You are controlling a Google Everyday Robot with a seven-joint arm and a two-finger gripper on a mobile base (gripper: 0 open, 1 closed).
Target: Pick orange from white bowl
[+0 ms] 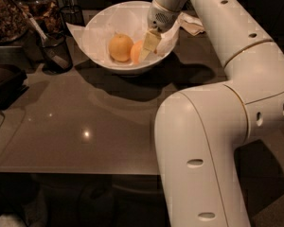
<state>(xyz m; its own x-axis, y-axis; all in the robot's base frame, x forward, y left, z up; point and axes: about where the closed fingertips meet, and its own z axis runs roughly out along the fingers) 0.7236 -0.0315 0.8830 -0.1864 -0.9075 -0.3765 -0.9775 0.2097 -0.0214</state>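
Note:
The white bowl [97, 30] stands at the back of the brown table. Two round fruits lie in it. The paler yellow-tan one [120, 47] is on the left. The deeper-coloured orange [135, 52] lies right beside it, half hidden by my gripper. My gripper [149, 45] reaches down into the bowl from the right and sits against the orange's right side. My white arm fills the right half of the view.
A dark cup with a utensil in it [55, 51] stands left of the bowl. A container of brown snacks [9, 13] is at the back left. A black object [4, 82] lies at the left edge. A folded napkin [193, 25] lies behind the bowl.

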